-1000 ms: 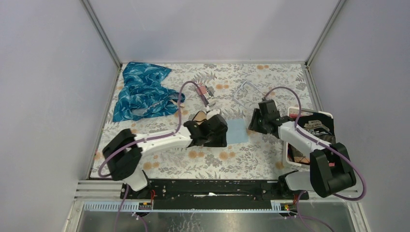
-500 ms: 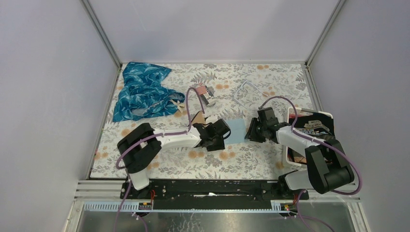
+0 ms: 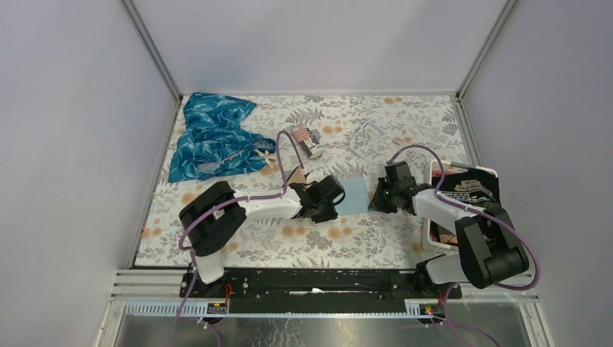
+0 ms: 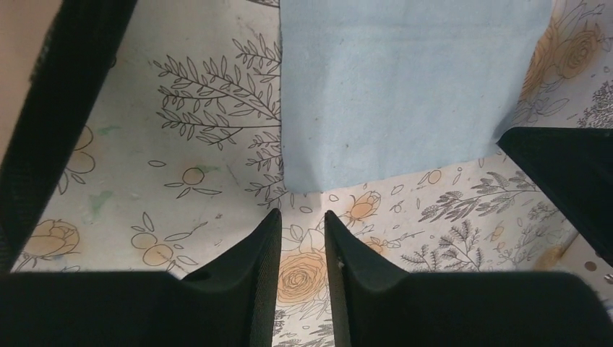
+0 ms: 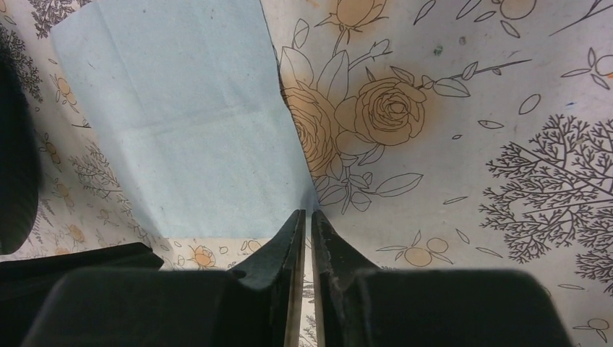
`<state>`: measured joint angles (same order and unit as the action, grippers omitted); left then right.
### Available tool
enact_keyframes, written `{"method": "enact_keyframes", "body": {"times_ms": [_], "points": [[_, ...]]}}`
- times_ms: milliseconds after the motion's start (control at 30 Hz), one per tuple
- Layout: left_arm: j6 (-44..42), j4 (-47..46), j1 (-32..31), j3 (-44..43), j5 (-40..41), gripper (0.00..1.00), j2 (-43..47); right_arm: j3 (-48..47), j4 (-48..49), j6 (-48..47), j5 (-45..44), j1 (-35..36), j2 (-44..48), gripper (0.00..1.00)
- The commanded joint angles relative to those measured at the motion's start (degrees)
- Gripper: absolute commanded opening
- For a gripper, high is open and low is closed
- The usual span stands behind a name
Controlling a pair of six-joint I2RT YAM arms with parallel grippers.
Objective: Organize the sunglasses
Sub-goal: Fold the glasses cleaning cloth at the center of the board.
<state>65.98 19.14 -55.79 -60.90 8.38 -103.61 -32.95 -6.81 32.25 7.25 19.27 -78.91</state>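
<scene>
Both arms are now lower over the worktop [image 3: 361, 242], the left gripper [image 4: 298, 217] narrow before one corner of the blue cloth [image 4: 405, 87], the right gripper [image 5: 304, 215] apparently pinching another, so the sunglasses [image 3: 295, 176] beside the left arm wait untouched.

The floral-printed tabletop [image 3: 361, 242] carries a crumpled teal leaf-patterned fabric [image 3: 209, 137], a pale blue square cloth [image 3: 354, 196], clear-framed glasses [image 3: 369, 139] and a white tray [image 3: 463, 170].

**Robot test cell, lab setting**

Plain grey walls [image 3: 72, 144] box in the tabletop [image 3: 376, 238] on three sides, metal posts [image 3: 153, 54] at the corners. Two white-and-black arms [image 3: 260, 208] bolted to a black rail [image 3: 318, 278] at its near edge; purple cables [image 3: 412, 147] loop off them.
</scene>
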Motion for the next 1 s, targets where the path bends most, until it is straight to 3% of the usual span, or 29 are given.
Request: {"method": "enact_keyframes", "body": {"times_ms": [0, 300, 500, 733, 867, 967], "points": [[1.0, -2.1, 0.5, 0.0, 1.2, 0.32, -2.3, 1.2, 0.5, 0.6, 1.8, -0.1, 0.8, 0.12], [2.0, -0.3, 2.5, 0.0, 2.3, 0.27, -2.3, 1.8, 0.5, 0.8, 2.0, -0.1, 1.4, 0.09], [1.5, -1.2, 2.8, -0.6, 1.7, 0.27, -3.3, 1.6, 0.6, 0.8, 1.2, -0.2, 1.1, 0.20], [1.3, -1.7, 2.8, -1.1, 0.7, 0.25, -4.1, 0.6, 0.5, 1.0, -0.3, -0.1, 0.5, 0.19], [1.3, -1.7, 2.8, -1.2, 0.3, 0.20, -4.3, 0.0, 0.0, 0.9, -1.2, -0.1, 1.1, 0.19], [1.4, -1.7, 2.8, -1.1, 0.2, 0.11, -4.4, -0.2, -0.7, 0.7, -2.1, -0.1, 1.8, 0.21]]}}
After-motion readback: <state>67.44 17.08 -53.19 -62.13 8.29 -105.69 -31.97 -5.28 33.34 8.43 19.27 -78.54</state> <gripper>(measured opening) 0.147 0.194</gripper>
